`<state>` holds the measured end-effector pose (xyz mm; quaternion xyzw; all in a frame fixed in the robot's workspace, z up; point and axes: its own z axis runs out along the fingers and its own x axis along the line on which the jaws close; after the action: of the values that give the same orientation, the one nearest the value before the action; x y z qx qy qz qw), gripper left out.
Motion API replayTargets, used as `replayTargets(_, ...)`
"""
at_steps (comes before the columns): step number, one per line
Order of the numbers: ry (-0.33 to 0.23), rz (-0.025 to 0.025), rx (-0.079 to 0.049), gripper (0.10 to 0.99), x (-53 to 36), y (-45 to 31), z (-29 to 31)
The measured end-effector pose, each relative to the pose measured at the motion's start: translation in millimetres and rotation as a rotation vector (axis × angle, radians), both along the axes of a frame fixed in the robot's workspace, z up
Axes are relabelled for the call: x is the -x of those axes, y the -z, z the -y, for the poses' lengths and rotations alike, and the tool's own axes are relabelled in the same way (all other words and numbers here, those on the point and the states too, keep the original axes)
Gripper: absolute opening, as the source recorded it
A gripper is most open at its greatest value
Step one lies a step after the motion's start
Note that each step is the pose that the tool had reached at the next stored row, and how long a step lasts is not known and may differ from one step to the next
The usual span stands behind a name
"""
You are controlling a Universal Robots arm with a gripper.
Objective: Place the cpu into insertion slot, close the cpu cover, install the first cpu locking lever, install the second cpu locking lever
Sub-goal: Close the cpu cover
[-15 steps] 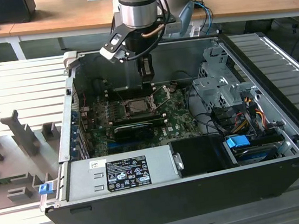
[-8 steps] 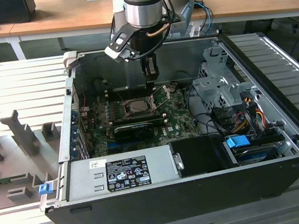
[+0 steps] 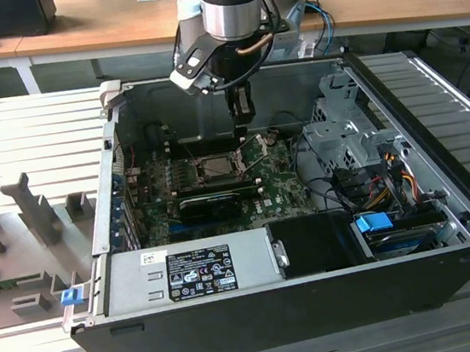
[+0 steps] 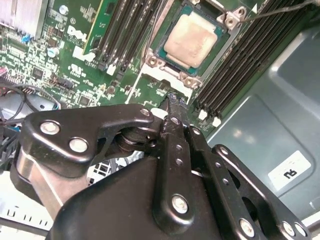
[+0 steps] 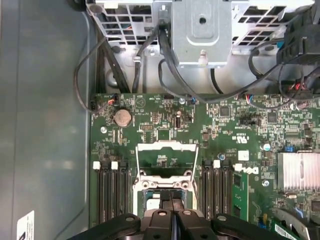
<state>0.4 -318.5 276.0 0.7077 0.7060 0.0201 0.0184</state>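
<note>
Gripper (image 3: 243,113) hangs from the arm inside the open computer case (image 3: 447,227), low over the green motherboard (image 3: 284,191). In both wrist views its two black fingers are pressed together with nothing between them; tips (image 5: 171,197) sit right over the near edge of the insertion slot (image 4: 152,61). Whether they touch metal there, can't tell.

The cpu (image 4: 192,40) is already seated flat in the slot, pale top facing up, square to the socket walls. The cpu cover (image 5: 167,146) is not closed: the silvery frame is swung back off the socket, just beside it, and bare board shows through its window.

Black memory slots (image 5: 112,195) run along both sides of the socket. Round coin battery (image 5: 122,117) lies on the board beyond the cover, finned heatsink (image 5: 298,170) further off to one side. In the exterior view a black card (image 3: 217,202) lies across the board just in front of the socket, a grey power supply (image 3: 187,272) sits along the case's front wall, and a metal drive cage (image 3: 341,129) with loose cables is on the exterior view's right. The case rests on a ribbed grey worktop (image 3: 33,141)
</note>
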Motion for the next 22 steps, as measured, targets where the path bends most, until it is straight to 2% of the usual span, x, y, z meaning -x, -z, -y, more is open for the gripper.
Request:
replayTargets(9,-0.001,-0.0023,0.0,0.106,-24.5,-0.1,0.0)
replayTargets(17,-0.001,-0.0028,0.0,0.106,-40.3,-0.1,0.0)
replayTargets(22,-0.001,-0.0027,0.0,0.106,-42.4,0.1,0.0)
